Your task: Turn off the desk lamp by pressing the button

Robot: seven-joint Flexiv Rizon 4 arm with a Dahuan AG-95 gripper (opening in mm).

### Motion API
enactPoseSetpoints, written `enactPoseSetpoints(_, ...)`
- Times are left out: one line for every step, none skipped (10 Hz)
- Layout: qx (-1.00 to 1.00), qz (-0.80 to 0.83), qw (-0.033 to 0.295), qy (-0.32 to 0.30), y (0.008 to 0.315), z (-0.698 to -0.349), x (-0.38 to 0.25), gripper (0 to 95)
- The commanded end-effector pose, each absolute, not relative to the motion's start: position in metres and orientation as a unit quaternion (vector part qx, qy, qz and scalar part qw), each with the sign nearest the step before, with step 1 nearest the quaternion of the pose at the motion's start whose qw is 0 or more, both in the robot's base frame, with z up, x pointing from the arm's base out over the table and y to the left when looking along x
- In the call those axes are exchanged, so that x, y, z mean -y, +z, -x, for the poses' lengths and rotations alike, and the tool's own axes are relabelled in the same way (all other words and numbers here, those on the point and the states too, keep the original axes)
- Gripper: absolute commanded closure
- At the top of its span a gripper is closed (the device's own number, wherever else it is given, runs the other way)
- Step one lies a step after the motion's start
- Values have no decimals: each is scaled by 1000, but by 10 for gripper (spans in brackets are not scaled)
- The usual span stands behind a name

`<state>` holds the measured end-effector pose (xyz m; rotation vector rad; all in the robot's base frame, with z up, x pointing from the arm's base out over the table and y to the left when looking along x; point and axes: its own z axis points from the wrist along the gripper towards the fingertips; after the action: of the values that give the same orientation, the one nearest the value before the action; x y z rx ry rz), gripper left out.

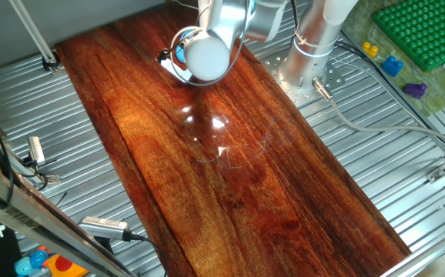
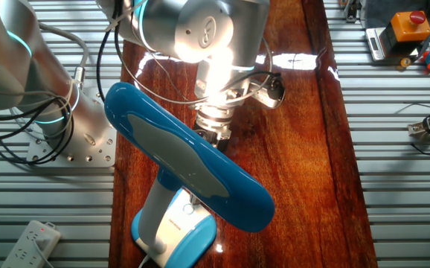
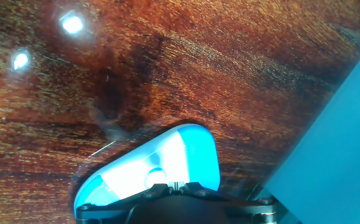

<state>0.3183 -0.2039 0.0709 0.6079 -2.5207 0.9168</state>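
Observation:
The desk lamp stands at the far end of the wooden board. Its light-blue base (image 2: 196, 240) has a white centre panel, and its long blue head (image 2: 193, 164) hangs over the board. In the hand view the base (image 3: 198, 155) lies just below and ahead of my gripper (image 3: 177, 184). The small round button (image 3: 156, 177) shows on the white panel, right in front of the fingertips. The fingertips are shut against each other and hold nothing. In the other fixed view the gripper (image 2: 216, 135) sits behind the lamp head, partly hidden, with a bright glow on the wrist above it.
The lamp head fills the right side of the hand view (image 3: 336, 143), close beside the gripper. The robot's base column (image 1: 315, 38) stands at the board's far edge. A power strip (image 2: 33, 238), a green pegboard (image 1: 423, 31) and an orange box (image 2: 411, 26) lie on the slatted metal around.

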Motion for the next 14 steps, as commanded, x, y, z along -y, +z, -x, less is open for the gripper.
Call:
enactPoseSetpoints(899, -219, 194, 326, 71, -318, 204, 950)
enactPoseSetpoints(898, -221, 195, 326, 71, -318, 204, 950)
enactPoseSetpoints(897, -222, 195, 327, 71, -318, 204, 950)
enactPoseSetpoints(897, -222, 193, 329, 71, -318, 204, 950)
enactPoseSetpoints(898, -218, 188, 333, 71, -318, 205, 950)
enactPoseSetpoints(899, -217, 186, 331, 71, -317, 208, 950)
enactPoseSetpoints(900, -213, 185, 331, 71, -316, 210, 950)
enactPoseSetpoints(902, -212, 184, 327, 71, -315, 214, 950)
enactPoseSetpoints(904, -208, 186, 324, 69, -313, 219, 950)
enactPoseSetpoints(907, -201, 189, 319, 67, -313, 220, 950)
enactPoseSetpoints(909, -197, 189, 316, 64, -313, 221, 950)
enactPoseSetpoints(913, -190, 189, 306, 60, -314, 222, 950)
enactPoseSetpoints(920, -181, 190, 293, 57, -314, 222, 950)
enactPoseSetpoints(921, -176, 193, 288, 57, -314, 222, 950)
